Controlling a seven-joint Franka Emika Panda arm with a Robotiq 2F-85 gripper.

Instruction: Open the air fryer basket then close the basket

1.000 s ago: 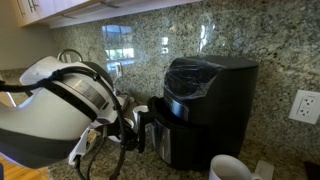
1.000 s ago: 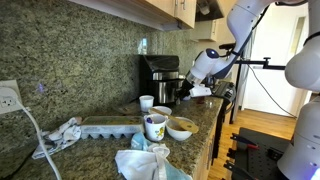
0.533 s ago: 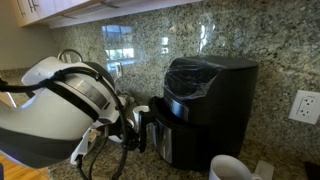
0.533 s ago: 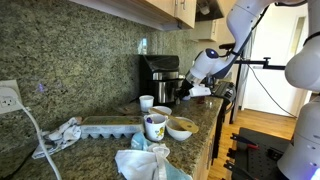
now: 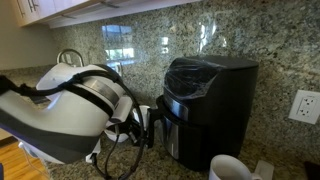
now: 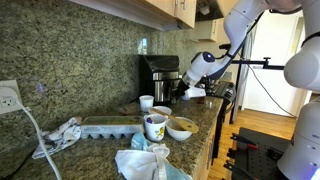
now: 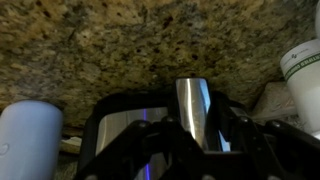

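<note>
The tall glossy black air fryer [image 5: 210, 95] [image 6: 158, 72] stands against the granite backsplash. Its basket [image 5: 185, 138] forms the lower front, and the protruding handle [image 5: 157, 118] points toward the arm. My gripper [image 5: 146, 126] [image 6: 184, 92] is shut on that handle. In the wrist view the handle's silver trim [image 7: 193, 100] runs up between the two black fingers of the gripper [image 7: 199, 126]. How far the basket sticks out of the body I cannot tell.
A white mug [image 5: 232, 168] [image 7: 302, 68] stands in front of the fryer, and a wall outlet [image 5: 304, 106] is beside it. Along the counter sit bowls [image 6: 181, 127], a patterned mug [image 6: 154, 126], a white cup [image 6: 146, 102], a tray [image 6: 108, 125] and crumpled cloths [image 6: 62, 132].
The arm has shifted toward the air fryer with the handle still gripped, and the basket front has moved slightly inward with it.
</note>
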